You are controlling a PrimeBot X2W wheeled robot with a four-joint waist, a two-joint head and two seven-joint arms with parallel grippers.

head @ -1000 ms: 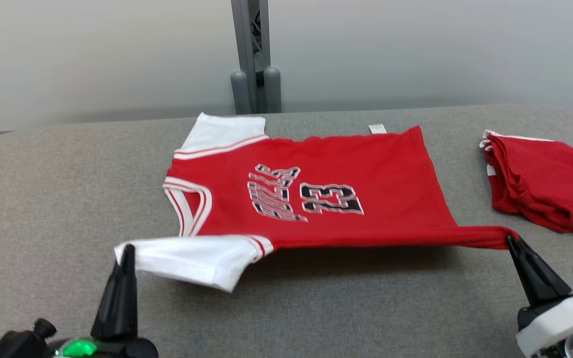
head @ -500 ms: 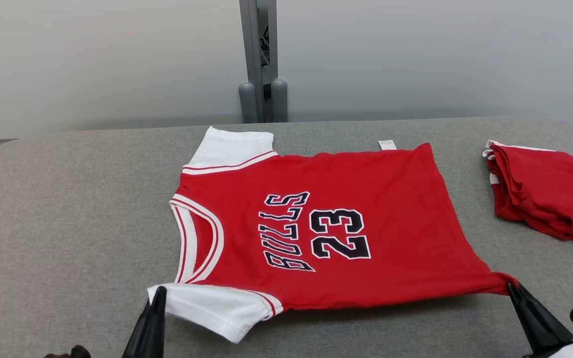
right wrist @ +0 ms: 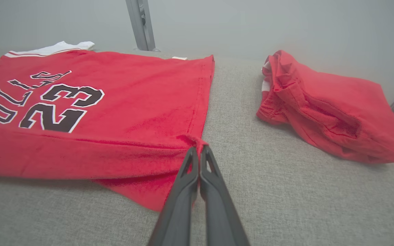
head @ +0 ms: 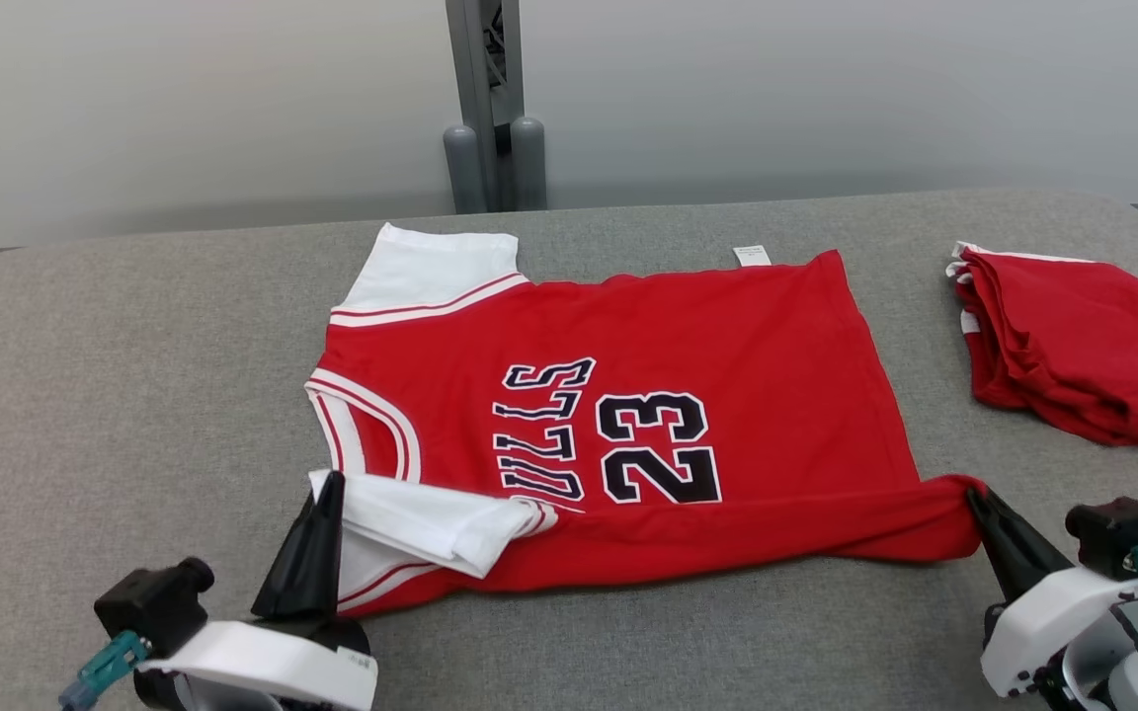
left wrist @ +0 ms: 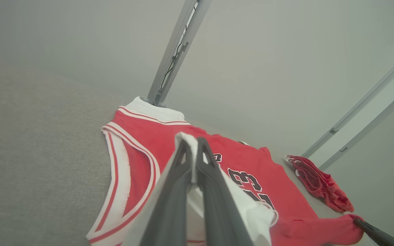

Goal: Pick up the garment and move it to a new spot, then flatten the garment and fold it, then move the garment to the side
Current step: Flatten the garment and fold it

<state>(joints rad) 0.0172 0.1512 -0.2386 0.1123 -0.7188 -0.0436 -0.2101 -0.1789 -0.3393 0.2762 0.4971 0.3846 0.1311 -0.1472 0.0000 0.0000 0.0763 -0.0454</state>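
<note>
The garment [head: 688,336] is a red jersey with white sleeves and "BULLS 23" in black, spread across the grey table [head: 115,375]. Its near edge is lifted and rolled over toward the far side. My left gripper [head: 330,480] is shut on the near white sleeve [head: 431,518], which folds over the red body. In the left wrist view the fingers [left wrist: 183,160] pinch the white cloth [left wrist: 192,138]. My right gripper [head: 971,494] is shut on the near hem corner [head: 944,489]; the right wrist view shows the tips [right wrist: 197,150] clamped on red fabric [right wrist: 80,153].
A second red garment [head: 1073,355], folded in a pile, lies at the table's right side and appears as the pile [right wrist: 327,106] in the right wrist view. A grey metal post [head: 485,99] stands behind the table's far edge. Bare tabletop lies left of the jersey.
Both grippers have lowered the near edge of the jersey, so the white sleeve and the hem now fold over the body. The head camera has also shifted.
</note>
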